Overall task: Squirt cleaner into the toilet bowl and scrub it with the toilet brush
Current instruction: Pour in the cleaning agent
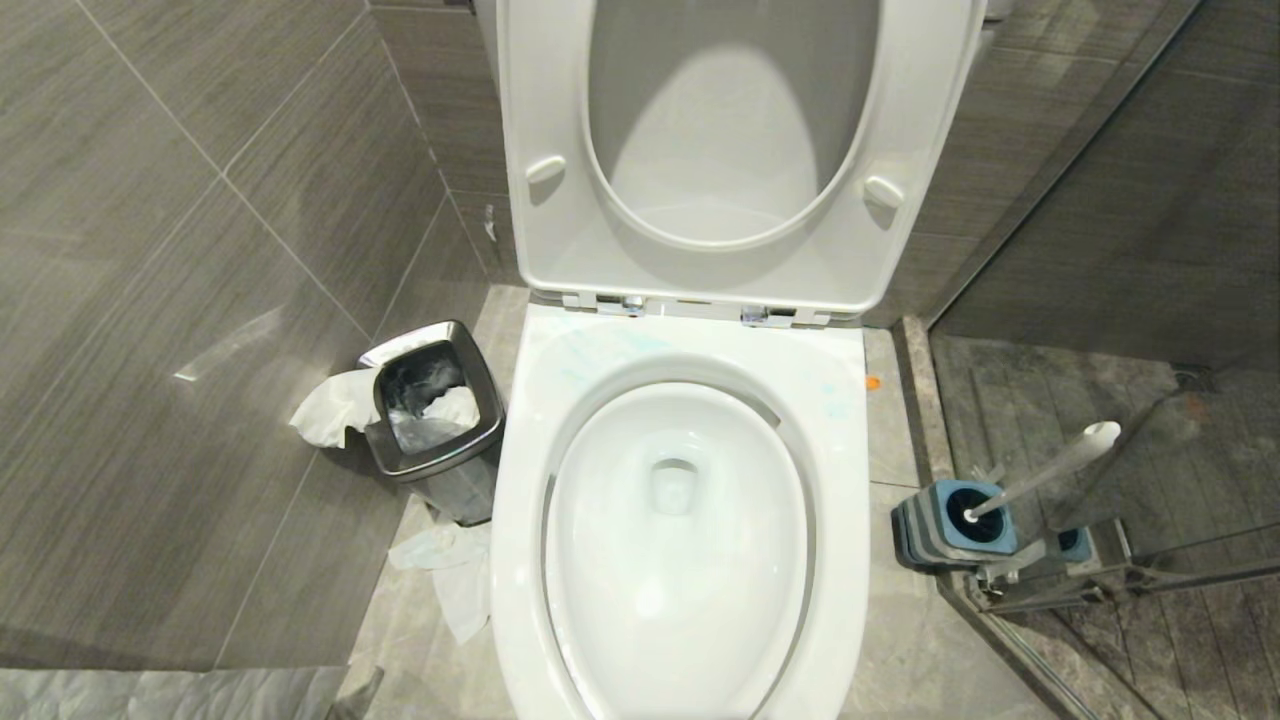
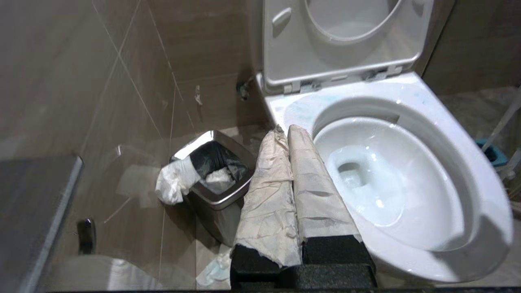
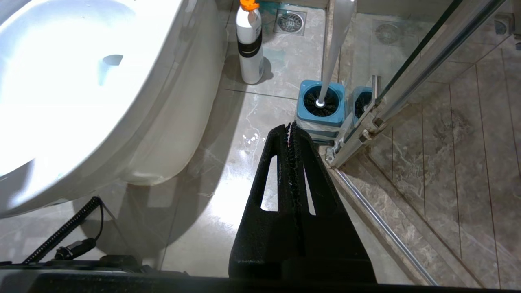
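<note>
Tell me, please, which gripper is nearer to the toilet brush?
Right. The right gripper, shut, points at the toilet brush standing in its holder; the left gripper, shut, is across the toilet bowl, near the bin.

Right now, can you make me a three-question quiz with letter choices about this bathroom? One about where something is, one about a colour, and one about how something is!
1. Where is the toilet brush?
A. Standing in its holder beside the toilet
B. Inside the toilet bowl
C. In the waste bin

2. What colour is the cap of the spray bottle on the floor?
A. Green
B. Orange
C. Black

3. How is the toilet seat?
A. Shut over the bowl
B. Taken off
C. Lifted up

Answers:
1 A: the white handle sticks out of the blue-topped holder next to the glass door.
2 B: the right wrist view shows an orange cap on the white bottle.
3 C: the seat stands upright behind the open toilet bowl.
</note>
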